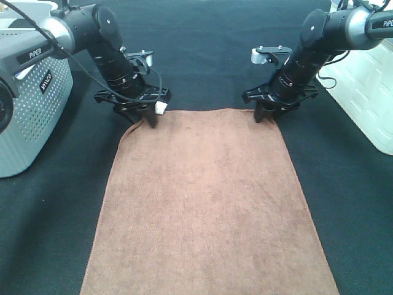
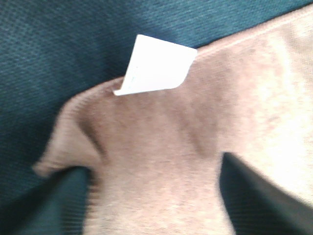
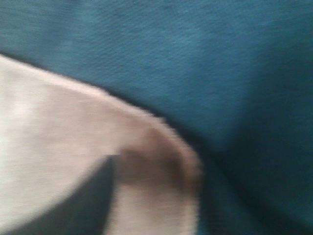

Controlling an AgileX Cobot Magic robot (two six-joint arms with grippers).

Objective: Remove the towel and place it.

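Your brown towel (image 1: 209,196) lies flat on the black bench (image 1: 356,215), its near end cut off in the high view. At the far left corner, by the white tag (image 1: 161,108), the left gripper's (image 1: 147,117) fingers (image 2: 58,200) stand spread astride puckered cloth. The right gripper (image 1: 267,114) is at the far right corner, but only one finger shows, so you cannot tell its grip. One arm per corner likely serves to lay the cloth square.

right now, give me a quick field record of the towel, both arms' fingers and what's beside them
towel: brown, spread flat on the black table cover, far corners slightly bunched
white tag: on the towel's far-left corner, sticking out from the edge
left fingers: apart, astride the tagged corner
right fingers: at the far-right corner; only one shows, grip unclear
basket: grey, perforated, left of the towel, not touching it
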